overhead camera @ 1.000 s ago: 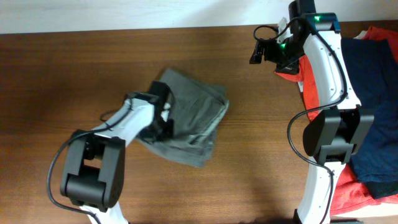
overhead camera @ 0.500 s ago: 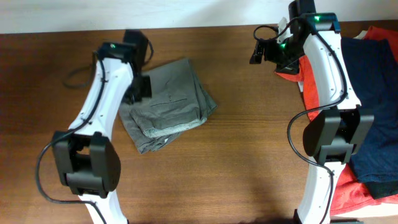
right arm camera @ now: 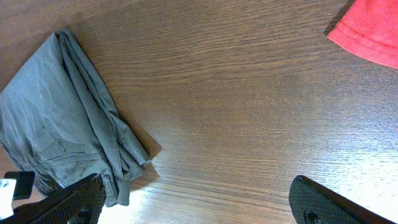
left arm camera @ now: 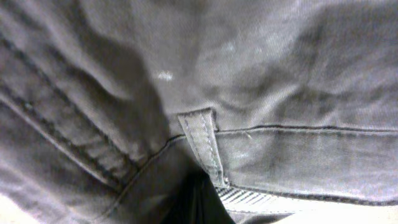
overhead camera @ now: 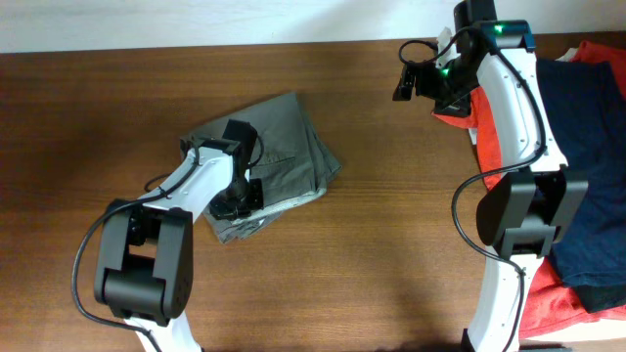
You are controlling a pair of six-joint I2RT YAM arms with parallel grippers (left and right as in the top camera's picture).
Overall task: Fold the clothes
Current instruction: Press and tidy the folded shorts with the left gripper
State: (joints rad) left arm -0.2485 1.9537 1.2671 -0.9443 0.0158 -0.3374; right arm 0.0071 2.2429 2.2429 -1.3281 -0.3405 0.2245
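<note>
The grey-khaki shorts (overhead camera: pixel 284 156) lie folded in a rough bundle left of the table's middle. My left gripper (overhead camera: pixel 238 196) is down on the bundle's lower left part. The left wrist view is filled with the shorts' fabric (left arm camera: pixel 280 93), showing seams and a belt loop; only a dark finger part (left arm camera: pixel 198 199) shows at the bottom, so the jaw state is unclear. My right gripper (overhead camera: pixel 403 83) hangs wide open and empty above the table at the back right. Its view shows the shorts (right arm camera: pixel 56 124) far off to the left, beyond its left finger.
An orange-red T-shirt (overhead camera: pixel 484 127) and a dark navy garment (overhead camera: pixel 587 176) are piled at the right edge, behind and under the right arm. A corner of the T-shirt (right arm camera: pixel 370 31) shows in the right wrist view. Bare brown wood (overhead camera: pixel 411 235) lies between the shorts and the pile.
The left arm swung from the shorts up to their far edge, then back down onto the bundle. The shorts shifted left and turned. The right arm has not moved.
</note>
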